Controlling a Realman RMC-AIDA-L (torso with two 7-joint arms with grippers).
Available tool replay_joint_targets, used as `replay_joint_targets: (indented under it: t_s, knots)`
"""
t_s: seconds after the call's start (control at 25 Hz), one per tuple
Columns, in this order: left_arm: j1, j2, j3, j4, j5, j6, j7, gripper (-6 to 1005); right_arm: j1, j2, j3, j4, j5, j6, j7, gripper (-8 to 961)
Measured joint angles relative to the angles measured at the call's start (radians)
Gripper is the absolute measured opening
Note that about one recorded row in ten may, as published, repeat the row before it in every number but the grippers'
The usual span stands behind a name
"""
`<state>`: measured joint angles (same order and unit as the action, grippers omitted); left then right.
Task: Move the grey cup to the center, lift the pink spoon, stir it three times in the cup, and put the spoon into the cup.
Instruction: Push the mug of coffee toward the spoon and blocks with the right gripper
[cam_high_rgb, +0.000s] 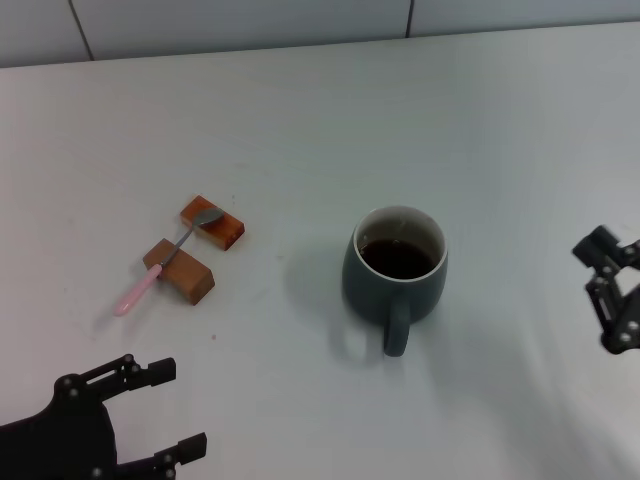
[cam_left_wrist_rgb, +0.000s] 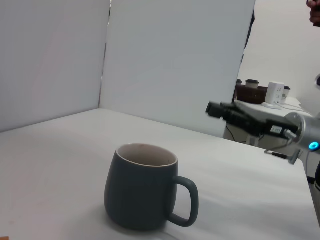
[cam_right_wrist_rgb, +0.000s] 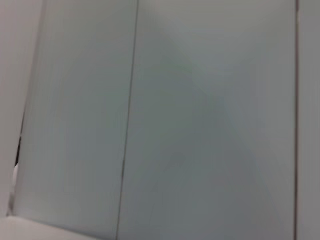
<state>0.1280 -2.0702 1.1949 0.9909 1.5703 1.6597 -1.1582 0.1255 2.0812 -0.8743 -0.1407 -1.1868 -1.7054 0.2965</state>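
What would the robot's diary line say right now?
grey cup: centre, upright | pink spoon: across wooden blocks | left gripper: open, empty | right gripper: away, moving

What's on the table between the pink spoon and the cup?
Nothing. In the head view, only bare white table lies between the pink spoon, resting across two wooden blocks, and the grey cup.

Head view looks down on the grey cup (cam_high_rgb: 396, 272); left wrist shares it, low; right wrist faces wall.
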Motion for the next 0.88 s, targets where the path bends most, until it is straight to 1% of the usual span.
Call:
replay_joint_targets:
  t_s: [0.08,0.16,0.24,0.44,0.48,0.52,0.6,0.88]
  knots:
    - [-0.004,0.001,0.0,0.0,0.0,-0.001,0.001,783,0.035,0.001,0.0,0.061,-0.029,0.031,-0.051,174]
    - [-0.005,0.001,0.0,0.0,0.0,-0.001,0.001,782,0.045,0.001,-0.001,0.072,-0.047,0.044,-0.063,111]
    - [-0.007,0.001,0.0,0.0,0.0,-0.001,0.002,781,0.068,0.002,-0.001,0.093,-0.091,0.07,-0.085,83]
    - [-0.007,0.003,0.0,0.0,0.0,-0.001,0.003,778,0.113,0.003,-0.003,0.129,-0.145,0.112,-0.09,12]
    - [-0.007,0.003,0.0,0.0,0.0,-0.002,0.004,778,0.132,0.003,-0.003,0.135,-0.178,0.14,-0.088,-2]
    - [-0.007,0.003,0.0,0.0,0.0,-0.002,0.004,777,0.132,0.003,-0.003,0.135,-0.178,0.14,-0.088,-2]
    - [-0.007,0.003,0.0,0.0,0.0,-0.002,0.004,776,0.154,0.003,-0.007,0.141,-0.207,0.165,-0.084,-2]
    - [-0.006,0.002,-0.001,0.0,0.001,-0.005,0.005,773,0.189,0.002,-0.012,0.163,-0.22,0.191,-0.064,-2]
